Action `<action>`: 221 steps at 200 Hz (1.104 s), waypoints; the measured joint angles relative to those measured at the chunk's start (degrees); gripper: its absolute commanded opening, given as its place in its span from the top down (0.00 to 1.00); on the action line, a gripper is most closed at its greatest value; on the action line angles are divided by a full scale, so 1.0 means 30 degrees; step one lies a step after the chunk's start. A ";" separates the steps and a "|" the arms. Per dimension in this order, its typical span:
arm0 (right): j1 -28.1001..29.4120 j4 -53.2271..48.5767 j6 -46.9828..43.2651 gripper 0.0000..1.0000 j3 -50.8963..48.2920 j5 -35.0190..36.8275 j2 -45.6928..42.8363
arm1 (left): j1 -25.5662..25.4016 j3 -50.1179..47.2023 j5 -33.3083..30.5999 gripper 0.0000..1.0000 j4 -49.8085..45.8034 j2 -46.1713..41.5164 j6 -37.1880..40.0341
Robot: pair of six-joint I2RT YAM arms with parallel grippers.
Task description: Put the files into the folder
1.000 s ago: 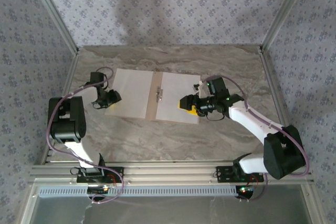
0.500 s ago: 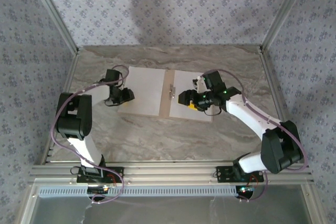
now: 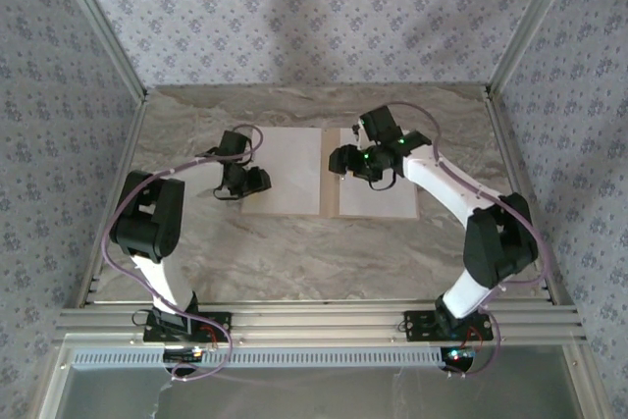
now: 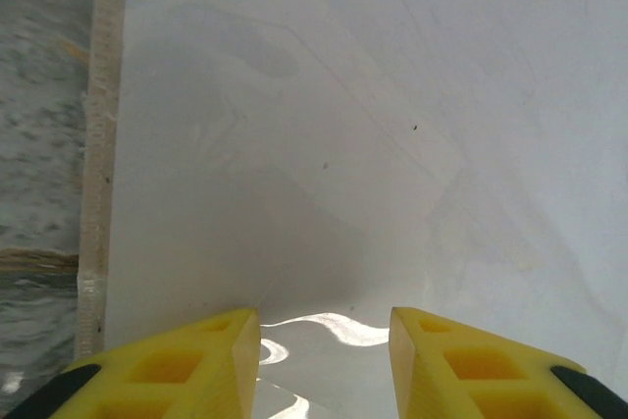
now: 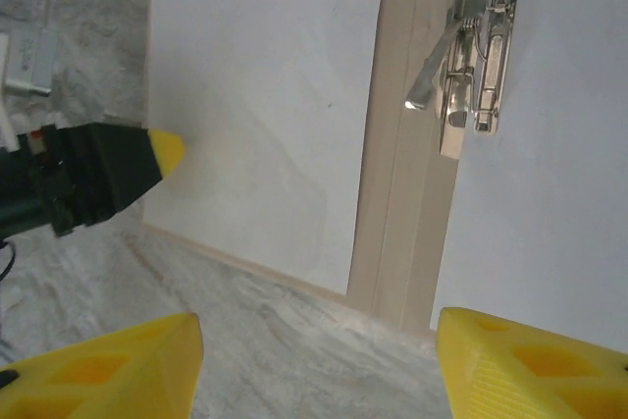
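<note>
Slid rightward with left arm over the last second: open tan cardboard folder (image 3: 331,193) on marbled desk (image 3: 294,252) | two white paper sheets (image 3: 290,169) lying inside it, under both tips | left end effector (image 3: 253,182) spread over left sheet | right end effector (image 3: 342,160) spread wide, silver metal clip (image 5: 476,56) just ahead | probably only closing left.

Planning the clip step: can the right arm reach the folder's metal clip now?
Probably yes: right gripper open by the spine, clip bare ahead of it, left gripper off over the left sheet.

Part of the folder (image 3: 330,193) lies hidden under the left hand (image 3: 255,182).
</note>
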 measured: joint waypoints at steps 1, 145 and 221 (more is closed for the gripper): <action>0.0000 -0.0015 0.0000 0.38 0.0036 0.0022 0.0036 | -0.0015 0.0000 0.0000 0.61 0.0000 0.0000 0.0000; 0.0342 -0.3861 -0.1005 0.53 0.6178 0.3869 0.6003 | -0.0321 -0.0095 -0.0007 0.61 0.0058 -0.0029 -0.0197; 0.0481 -0.4903 -0.1209 0.64 0.8014 0.4481 0.7628 | -0.0313 -0.0168 -0.0007 0.61 0.0124 -0.0058 -0.0197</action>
